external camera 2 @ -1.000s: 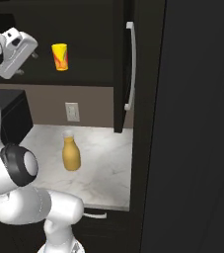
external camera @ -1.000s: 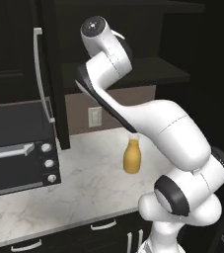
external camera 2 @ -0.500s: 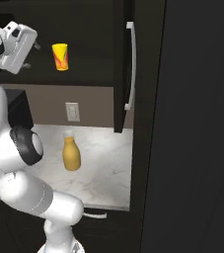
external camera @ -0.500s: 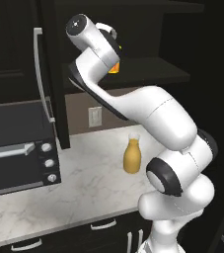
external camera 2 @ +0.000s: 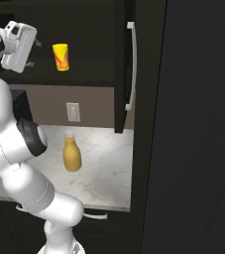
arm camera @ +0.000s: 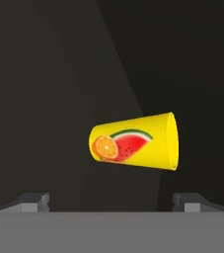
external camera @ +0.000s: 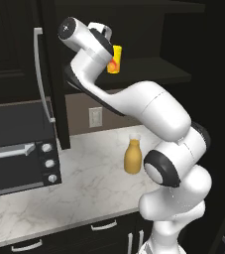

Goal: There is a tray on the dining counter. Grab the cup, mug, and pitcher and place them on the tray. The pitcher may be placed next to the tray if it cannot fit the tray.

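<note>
The tool (arm camera: 111,200) has its two dark fingertips (arm camera: 34,201) set wide apart at the bottom of the hand view, with nothing between them; it is raised to the level of an open dark cabinet and faces the cup (arm camera: 135,142), which lies ahead of the tips and clear of them. In the hand view the cup appears on its side because the hand is rolled — the wider mouth points to the right of that view, the narrower base to the left. It is a bright yellow handleless tumbler, slightly tapered, and its printed side shows an orange slice next to a red watermelon wedge with a green rind. In the right base view the cup (external camera 2: 61,56) stands upright on the dark cabinet shelf (external camera 2: 84,79), well above the table, with the white hand of the arm off to its left and apart from it. In the left base view the cup (external camera: 115,59) is partly hidden behind the arm's wrist. Below, the pitcher (external camera: 133,156) — an amber, bottle-shaped vessel with a rounded body and narrower pale neck — stands upright on the white-grey marble table (external camera: 84,183), near the wall outlet (external camera: 95,117). A black oven (external camera: 15,149) with a row of knobs sits at the left of the table.
</note>
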### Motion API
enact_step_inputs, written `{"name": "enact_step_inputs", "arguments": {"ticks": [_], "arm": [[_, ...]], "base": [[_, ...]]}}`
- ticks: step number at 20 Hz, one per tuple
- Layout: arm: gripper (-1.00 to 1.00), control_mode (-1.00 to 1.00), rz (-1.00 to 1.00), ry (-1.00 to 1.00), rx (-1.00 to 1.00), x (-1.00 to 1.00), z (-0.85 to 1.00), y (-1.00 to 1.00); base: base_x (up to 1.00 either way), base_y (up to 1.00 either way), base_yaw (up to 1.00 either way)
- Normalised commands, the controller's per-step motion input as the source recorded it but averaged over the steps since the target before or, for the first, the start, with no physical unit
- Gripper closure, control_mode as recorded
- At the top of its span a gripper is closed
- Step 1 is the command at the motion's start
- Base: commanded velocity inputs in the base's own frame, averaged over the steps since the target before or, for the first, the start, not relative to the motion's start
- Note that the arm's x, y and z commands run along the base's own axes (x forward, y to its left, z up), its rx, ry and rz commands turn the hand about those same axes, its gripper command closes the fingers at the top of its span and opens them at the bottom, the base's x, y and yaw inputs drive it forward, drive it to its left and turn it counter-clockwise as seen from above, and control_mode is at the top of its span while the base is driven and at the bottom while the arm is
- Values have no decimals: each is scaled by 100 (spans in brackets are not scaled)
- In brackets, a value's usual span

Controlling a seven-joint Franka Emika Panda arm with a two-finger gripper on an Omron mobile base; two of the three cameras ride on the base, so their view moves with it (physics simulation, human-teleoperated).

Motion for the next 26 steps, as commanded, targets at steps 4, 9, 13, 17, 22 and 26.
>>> {"name": "enact_step_inputs", "arguments": {"ticks": [4, 9, 13, 17, 22, 26], "arm": [[-100, -100, 0, 0, -2, 29, 0, -4], [-100, -100, 0, 0, 0, 16, 0, -15], [-100, -100, 0, 0, 0, 1, 0, -19], [-100, -100, 0, 0, 0, 4, 0, -17], [-100, -100, 0, 0, 0, 22, 0, -8], [-100, -100, 0, 0, 0, 34, 0, 0]], "base": [[0, 0, 0], [0, 0, 0], [0, 0, 0], [0, 0, 0], [0, 0, 0], [0, 0, 0]]}}
